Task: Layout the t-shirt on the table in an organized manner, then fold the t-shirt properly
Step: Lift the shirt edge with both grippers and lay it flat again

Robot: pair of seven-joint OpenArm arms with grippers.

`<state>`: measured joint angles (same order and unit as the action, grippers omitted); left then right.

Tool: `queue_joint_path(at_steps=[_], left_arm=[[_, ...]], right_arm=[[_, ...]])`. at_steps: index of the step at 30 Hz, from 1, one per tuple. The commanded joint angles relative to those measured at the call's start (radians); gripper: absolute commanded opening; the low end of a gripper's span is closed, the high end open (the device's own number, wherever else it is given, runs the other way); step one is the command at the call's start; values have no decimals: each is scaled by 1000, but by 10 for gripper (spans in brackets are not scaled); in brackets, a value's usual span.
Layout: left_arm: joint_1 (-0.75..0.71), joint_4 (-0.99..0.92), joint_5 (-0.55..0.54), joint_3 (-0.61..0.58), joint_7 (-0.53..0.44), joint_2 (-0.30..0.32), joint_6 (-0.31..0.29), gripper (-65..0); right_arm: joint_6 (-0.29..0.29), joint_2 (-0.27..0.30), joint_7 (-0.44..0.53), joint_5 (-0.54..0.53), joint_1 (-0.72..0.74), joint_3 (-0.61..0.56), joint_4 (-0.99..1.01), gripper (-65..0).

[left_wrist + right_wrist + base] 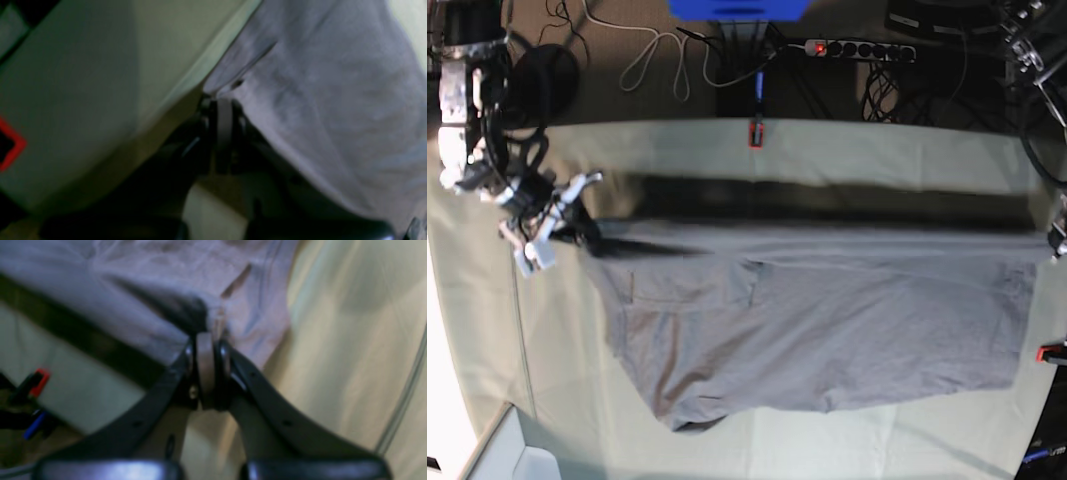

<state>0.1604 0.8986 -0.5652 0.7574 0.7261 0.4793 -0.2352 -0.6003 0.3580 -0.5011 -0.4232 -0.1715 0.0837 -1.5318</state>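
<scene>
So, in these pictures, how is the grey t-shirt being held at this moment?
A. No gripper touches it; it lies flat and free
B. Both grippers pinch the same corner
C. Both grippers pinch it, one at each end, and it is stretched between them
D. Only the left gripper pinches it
C: the right gripper and the left gripper are each shut on an edge of the t-shirt, which in the base view spans taut from one side to the other.

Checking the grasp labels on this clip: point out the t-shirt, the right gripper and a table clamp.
t-shirt (827,330), base view, middle of the grey fabric.
right gripper (208,340), right wrist view, tips of jaws pinching fabric.
clamp (754,133), base view, red clip on table's far edge.
</scene>
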Motion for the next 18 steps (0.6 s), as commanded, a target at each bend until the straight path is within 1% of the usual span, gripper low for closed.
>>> queue_joint_path(at_steps=[1, 4, 8, 11, 14, 16, 18], left_arm=[[-15, 21, -2, 7, -16, 31, -2, -649], [-49, 21, -9, 7, -16, 26, -2, -649], [-106, 24, -11, 9, -18, -11, -3, -649], [-150, 24, -11, 9, -20, -31, -3, -649], [-184, 24, -11, 11, -26, -54, -5, -649], [-203, 24, -13, 11, -26, -61, -5, -649], [-215, 24, -13, 12, -26, -61, -5, -649]], right_arm=[[-8, 16, 38, -12, -18, 9, -17, -650], [-8, 20, 100, -12, -70, 9, -16, -650], [-8, 23, 161, -12, -136, 9, -16, -650], [-8, 51, 200, -10, -190, 9, -14, -650], [-8, 59, 238, -10, -242, 11, -11, -650], [-8, 75, 259, -10, -287, 23, -9, -650], [-8, 75, 278, -10, -319, 24, -8, -650]])
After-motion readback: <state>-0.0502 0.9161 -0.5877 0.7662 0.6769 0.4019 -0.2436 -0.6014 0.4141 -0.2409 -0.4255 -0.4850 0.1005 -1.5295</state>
